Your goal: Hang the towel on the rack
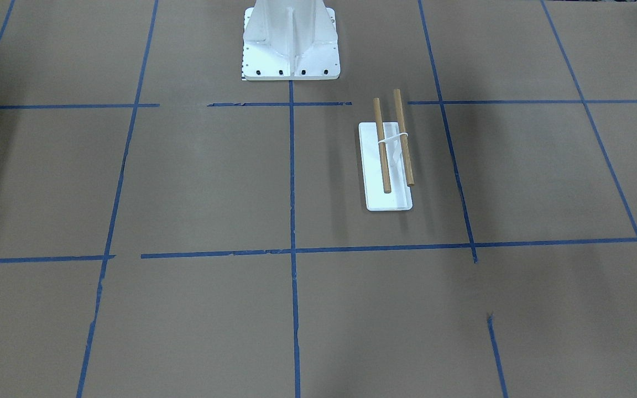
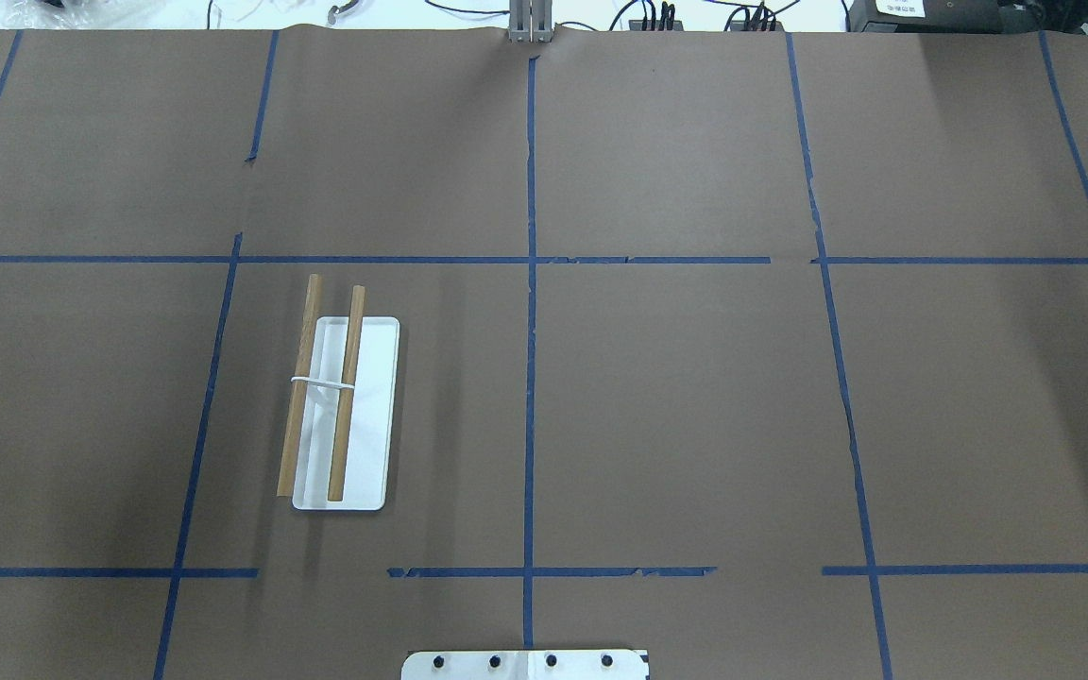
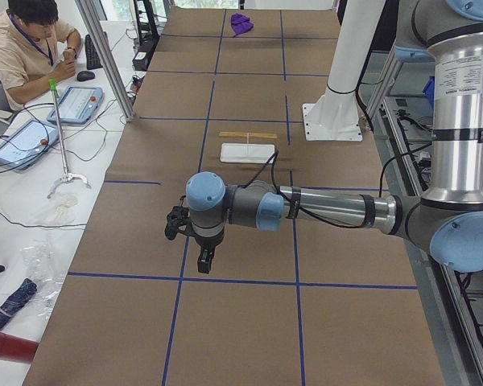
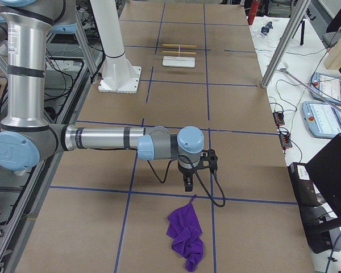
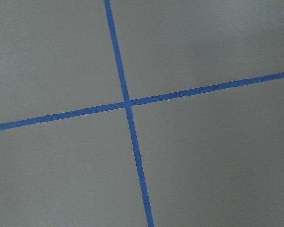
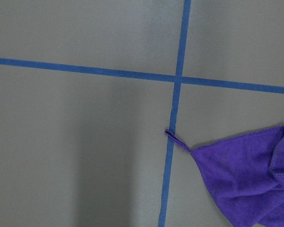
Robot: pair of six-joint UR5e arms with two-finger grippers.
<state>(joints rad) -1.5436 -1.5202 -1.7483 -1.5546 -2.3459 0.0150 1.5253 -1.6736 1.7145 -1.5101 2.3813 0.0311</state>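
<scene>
- Purple towel (image 4: 184, 236) lies crumpled on the brown surface (image 4: 244, 114), at 6 o'clock of the right hand (image 4: 187, 185) in the right-side view, so your pickup likely starts there.
- Right hand hangs over the surface with no towel in it; released or clenched, you cannot tell from this side angle.
- Left hand (image 3: 204, 259) hangs over a blue tape crossing (image 5: 128, 103), its state equally unclear.
- Your rack (image 2: 341, 416) stands well apart, at 9 o'clock in the overhead view, wooden bars (image 2: 348, 392) raised so cloth can drape.

The rack (image 2: 348, 392) stands on the table's (image 2: 695, 425) left half — the towel (image 4: 184, 234) lies far right.
</scene>
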